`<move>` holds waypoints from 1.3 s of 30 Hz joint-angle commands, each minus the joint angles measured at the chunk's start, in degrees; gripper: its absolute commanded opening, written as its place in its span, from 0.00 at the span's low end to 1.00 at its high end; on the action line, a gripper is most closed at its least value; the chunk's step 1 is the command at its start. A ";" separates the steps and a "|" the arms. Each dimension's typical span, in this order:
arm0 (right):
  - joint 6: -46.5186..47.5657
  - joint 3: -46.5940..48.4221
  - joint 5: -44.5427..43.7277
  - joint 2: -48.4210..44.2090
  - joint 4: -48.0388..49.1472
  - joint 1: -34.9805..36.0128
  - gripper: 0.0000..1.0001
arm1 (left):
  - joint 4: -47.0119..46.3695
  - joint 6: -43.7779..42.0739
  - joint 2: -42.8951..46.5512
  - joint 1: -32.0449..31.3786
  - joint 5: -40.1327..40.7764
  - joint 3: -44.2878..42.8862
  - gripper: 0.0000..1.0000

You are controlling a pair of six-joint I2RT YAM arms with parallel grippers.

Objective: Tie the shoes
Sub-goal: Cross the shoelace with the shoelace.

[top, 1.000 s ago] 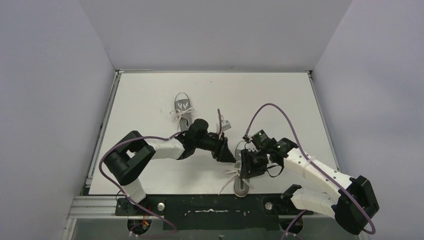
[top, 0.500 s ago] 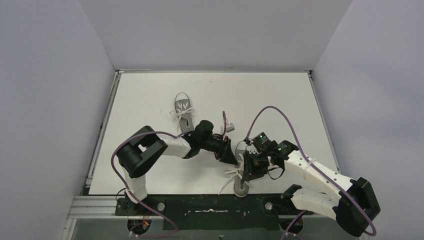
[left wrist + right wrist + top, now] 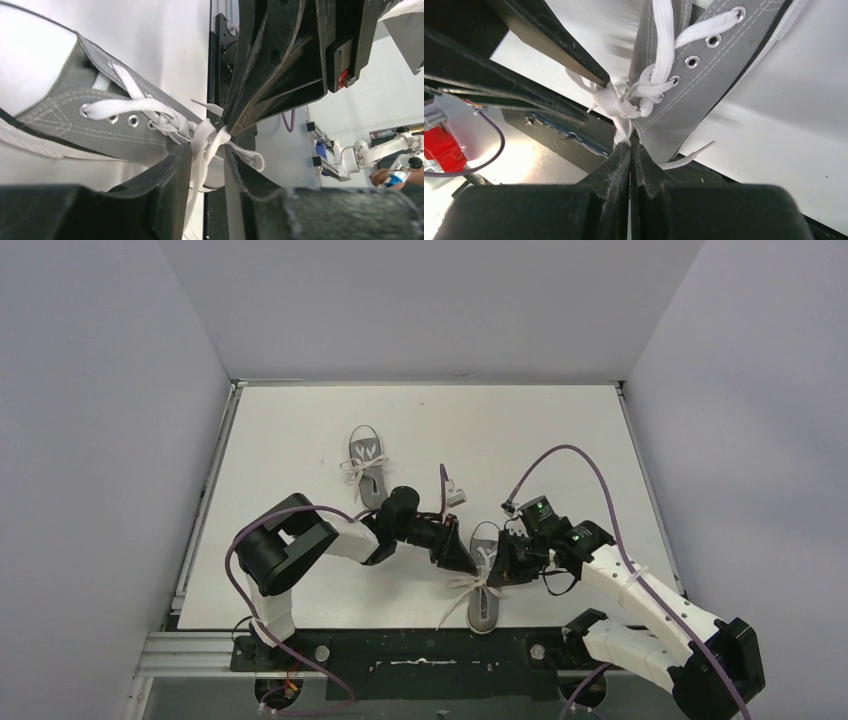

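Two grey canvas shoes with white laces lie on the white table. The far shoe (image 3: 366, 455) lies apart, its laces in a bow. The near shoe (image 3: 482, 605) lies at the front edge between both arms. My left gripper (image 3: 464, 554) is at its left side and closed to a narrow gap on a white lace strand (image 3: 202, 150), next to the grey upper (image 3: 75, 125). My right gripper (image 3: 498, 566) is at its right side, shut tight on another strand (image 3: 616, 102) by the eyelets of the shoe (image 3: 704, 85). The two grippers nearly touch over the knot.
The table's front edge and the black mounting rail (image 3: 420, 655) run just below the near shoe. Purple cables (image 3: 570, 455) loop over both arms. Grey walls close in the table on the left, back and right.
The left arm has moved only a little at the near shoe's laces. The right gripper has moved only a little and holds its lace close by the knot.
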State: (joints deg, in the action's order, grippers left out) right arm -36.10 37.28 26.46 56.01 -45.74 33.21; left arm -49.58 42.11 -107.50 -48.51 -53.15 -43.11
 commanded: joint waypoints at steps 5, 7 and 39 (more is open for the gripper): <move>-1.38 1.56 2.57 2.22 7.11 -0.75 0.00 | 10.45 -11.62 6.54 -3.00 4.42 -1.19 0.35; -1.27 1.57 2.63 2.70 7.24 -0.78 0.00 | 10.98 -12.18 6.47 -3.68 5.03 -1.40 0.35; 4.42 6.14 13.24 11.99 8.18 -9.92 0.38 | 22.27 -21.04 10.35 -5.73 12.69 -4.35 0.07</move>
State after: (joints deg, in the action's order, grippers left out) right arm -33.12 40.51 36.56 66.74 -41.19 23.59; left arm -26.02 21.78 -99.83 -54.19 -40.29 -44.80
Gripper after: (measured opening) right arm 0.399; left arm 0.073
